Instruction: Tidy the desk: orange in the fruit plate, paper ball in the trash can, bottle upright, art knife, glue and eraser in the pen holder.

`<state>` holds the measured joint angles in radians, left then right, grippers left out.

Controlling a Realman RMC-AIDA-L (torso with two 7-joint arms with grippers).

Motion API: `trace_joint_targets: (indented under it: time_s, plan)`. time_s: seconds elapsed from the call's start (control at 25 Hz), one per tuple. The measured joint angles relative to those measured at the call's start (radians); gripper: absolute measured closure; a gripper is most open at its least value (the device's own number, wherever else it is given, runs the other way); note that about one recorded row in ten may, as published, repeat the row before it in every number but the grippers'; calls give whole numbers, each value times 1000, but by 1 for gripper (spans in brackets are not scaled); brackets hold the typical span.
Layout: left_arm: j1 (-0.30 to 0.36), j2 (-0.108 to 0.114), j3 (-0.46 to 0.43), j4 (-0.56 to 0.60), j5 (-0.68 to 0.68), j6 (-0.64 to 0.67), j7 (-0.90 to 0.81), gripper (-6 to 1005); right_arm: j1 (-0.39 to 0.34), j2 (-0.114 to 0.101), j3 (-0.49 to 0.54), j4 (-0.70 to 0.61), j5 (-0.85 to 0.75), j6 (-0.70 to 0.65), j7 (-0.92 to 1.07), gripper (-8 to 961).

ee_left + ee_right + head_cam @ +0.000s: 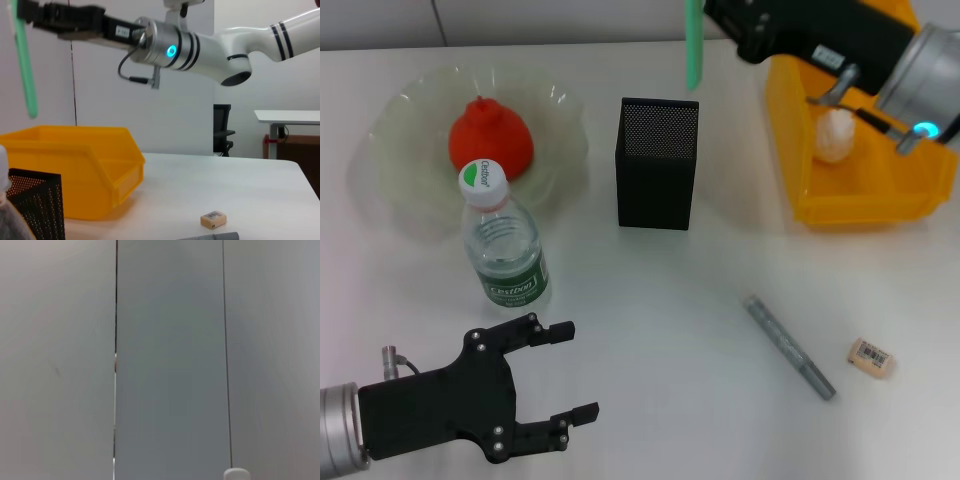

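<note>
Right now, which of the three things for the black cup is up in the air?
The mint-green art knife, hanging from the right end effector above the pen holder. The glue and eraser lie on the desk.

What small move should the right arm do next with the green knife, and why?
Probably lower it straight down. The right gripper holds the art knife hanging upright above the pen holder, whose top is open. The glue and eraser still lie on the desk.
</note>
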<state>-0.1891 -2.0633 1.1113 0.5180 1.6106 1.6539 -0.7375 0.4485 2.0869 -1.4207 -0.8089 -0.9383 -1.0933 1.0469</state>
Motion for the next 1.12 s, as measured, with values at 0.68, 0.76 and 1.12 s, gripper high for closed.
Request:
trace_joint_targets:
  time_s: [0.68,0.76,1.12]
  plan:
    - [-6,0,1,-12,0,-2,4,197,141,4,4,302,52,-7,-120,770]
    - [-7,0,2,-12,0,-2,3,197,135,3,4,298,52,-8,-116,770]
    - [-5,0,-5,-12,22,-2,1,197,-52,-16,7,-82,-125,-43,303,528]
